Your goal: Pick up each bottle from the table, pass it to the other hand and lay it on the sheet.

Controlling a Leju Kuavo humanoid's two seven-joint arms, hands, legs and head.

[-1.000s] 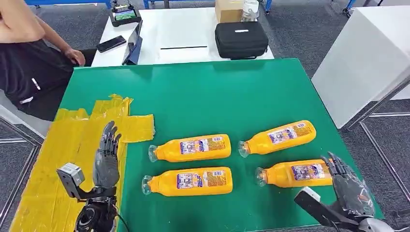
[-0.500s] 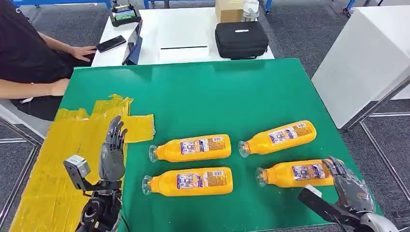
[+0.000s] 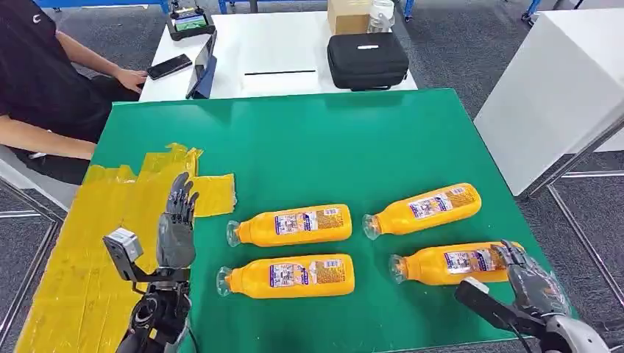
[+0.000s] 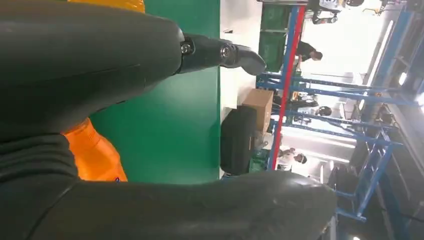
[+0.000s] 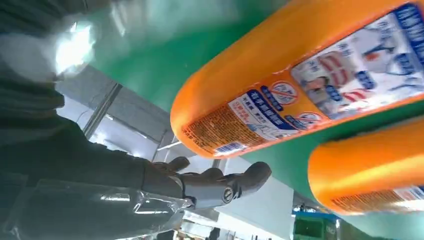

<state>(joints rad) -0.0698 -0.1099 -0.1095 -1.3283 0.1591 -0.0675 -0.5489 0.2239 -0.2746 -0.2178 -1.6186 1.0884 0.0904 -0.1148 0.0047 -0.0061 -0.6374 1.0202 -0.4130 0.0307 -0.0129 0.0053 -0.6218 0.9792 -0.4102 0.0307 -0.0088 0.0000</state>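
Four orange plastic bottles [image 3: 292, 225] lie on the green table [image 3: 309, 140], long axes running left-right, caps pointing left. Left hand [image 3: 176, 228] released; right hand [image 3: 530, 283] released beside the nearest bottle [image 3: 449, 263].

Green table [image 3: 331, 140], yellow sheet [image 3: 88, 243], four orange bottles [image 3: 293, 225] lying flat

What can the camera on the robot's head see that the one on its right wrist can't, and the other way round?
Only the head view takes in the yellow sheet, the left hand, all four orange bottles, a black case and a seated person. Only the right wrist view gives the nearest bottle's label close enough to show its small print and barcode. Both show the right hand, open beside that nearest bottle, and the green table.
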